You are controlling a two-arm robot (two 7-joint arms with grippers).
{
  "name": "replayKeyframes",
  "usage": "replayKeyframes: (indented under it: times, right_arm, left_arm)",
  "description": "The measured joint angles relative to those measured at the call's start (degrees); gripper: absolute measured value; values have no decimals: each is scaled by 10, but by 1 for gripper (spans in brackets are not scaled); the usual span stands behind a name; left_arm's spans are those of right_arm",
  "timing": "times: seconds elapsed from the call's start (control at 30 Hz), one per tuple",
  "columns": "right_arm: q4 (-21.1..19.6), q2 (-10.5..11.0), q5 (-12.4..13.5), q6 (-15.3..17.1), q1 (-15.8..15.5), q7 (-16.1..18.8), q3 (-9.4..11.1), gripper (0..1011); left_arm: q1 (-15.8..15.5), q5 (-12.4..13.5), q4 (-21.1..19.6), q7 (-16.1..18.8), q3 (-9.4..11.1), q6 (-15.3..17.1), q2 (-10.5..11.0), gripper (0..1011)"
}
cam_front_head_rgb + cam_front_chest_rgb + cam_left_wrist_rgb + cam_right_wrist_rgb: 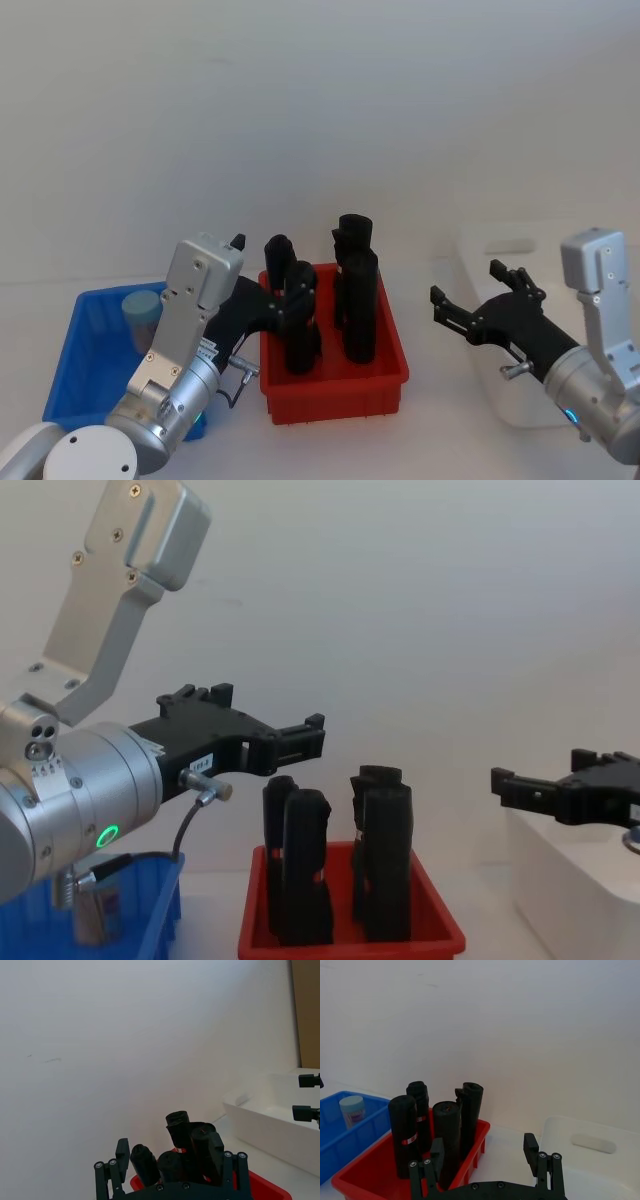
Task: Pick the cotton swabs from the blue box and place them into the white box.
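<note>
Cotton swabs (143, 314) stood partly hidden in the blue box (84, 345). Left pincer (169, 1152) and right pincer (467, 283) gaped open, empty.

You get no readable text here. The sticker (203, 763) on the left gripper (312, 736) bears print too small to read. The rolls (404, 1125) in the red tray (355, 1175) wear red bands (410, 1140) with illegible marks. Left of the tray, the swab jar (351, 1110) has a blurred label.
</note>
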Motion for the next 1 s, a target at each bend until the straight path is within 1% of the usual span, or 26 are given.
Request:
replayKeyframes:
  times: [0.03,0.23,0.27,0.33,0.47,0.57,0.67,0.7,0.8,0.87,0.9,1.0]
  right_arm:
    - [13,-3,-3,0,9,7,-1,1001]
    - [57,-15,-12,-5,39,33,-3,1002]
    - [71,-18,-14,-7,48,39,-4,1002]
    - [85,-22,-17,-9,57,46,-4,1002]
    - [126,-32,-23,-15,83,65,-7,1001]
    - [149,-38,-25,-19,97,73,-9,1002]
    - [184,-46,-29,-26,118,88,-12,1001]
    - [184,-46,-29,-26,118,88,-12,1001]
    - [218,-54,-33,-33,139,103,-14,1002]
    - [231,-57,-34,-36,147,110,-15,1002]
    - [245,-61,-35,-39,155,117,-17,1002]
    - [263,-65,-35,-43,166,126,-18,1002]
  left_arm:
    - [0,0,0,0,0,0,0,1004]
    - [0,0,0,0,0,0,0,1004]
    - [0,0,0,0,0,0,0,1004]
    - [0,0,0,0,0,0,0,1004]
    - [0,0,0,0,0,0,0,1004]
    - [0,0,0,0,0,0,0,1004]
    - [0,0,0,0,0,0,0,1004]
    - [0,0,0,0,0,0,0,1004]
    - [0,0,0,0,0,0,0,1004]
    - [0,0,0,0,0,0,0,1004]
    - [0,0,0,0,0,0,0,1004]
    - [0,0,0,0,0,0,0,1004]
